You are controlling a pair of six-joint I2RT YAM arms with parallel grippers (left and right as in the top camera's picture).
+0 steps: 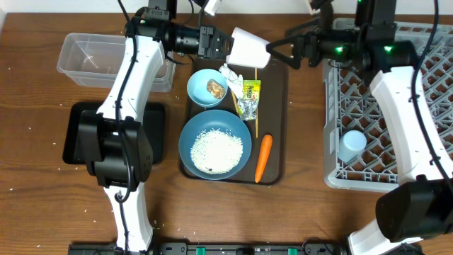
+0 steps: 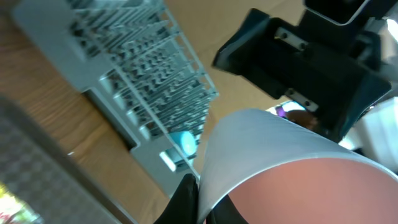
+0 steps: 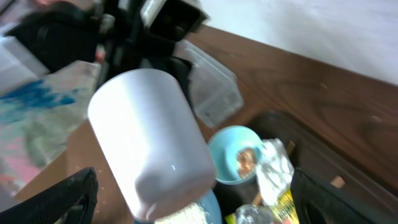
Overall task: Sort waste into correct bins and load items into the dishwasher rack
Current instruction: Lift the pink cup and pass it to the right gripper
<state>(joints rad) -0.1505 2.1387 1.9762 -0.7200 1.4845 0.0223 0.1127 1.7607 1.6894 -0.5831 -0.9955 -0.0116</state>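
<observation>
1. Overhead: the left arm reaches across the brown serving tray (image 1: 279, 120). The left gripper (image 1: 228, 44) clamps the rim of the pinkish-white cup (image 1: 248, 48), which lies sideways in the air. The right gripper (image 1: 277, 52) stands wide, just beside the cup's base (contact unclear).
2. Left wrist: the smooth cup wall (image 2: 261, 149), pink inside, is blurred. The grey lattice dishwasher rack (image 2: 143, 68) is behind it.
3. Right wrist: the right gripper's fingers (image 3: 62, 199) are cut off at the lower corners. The glossy cup (image 3: 152, 143) partly hides the white rice grains (image 3: 183, 214).
</observation>
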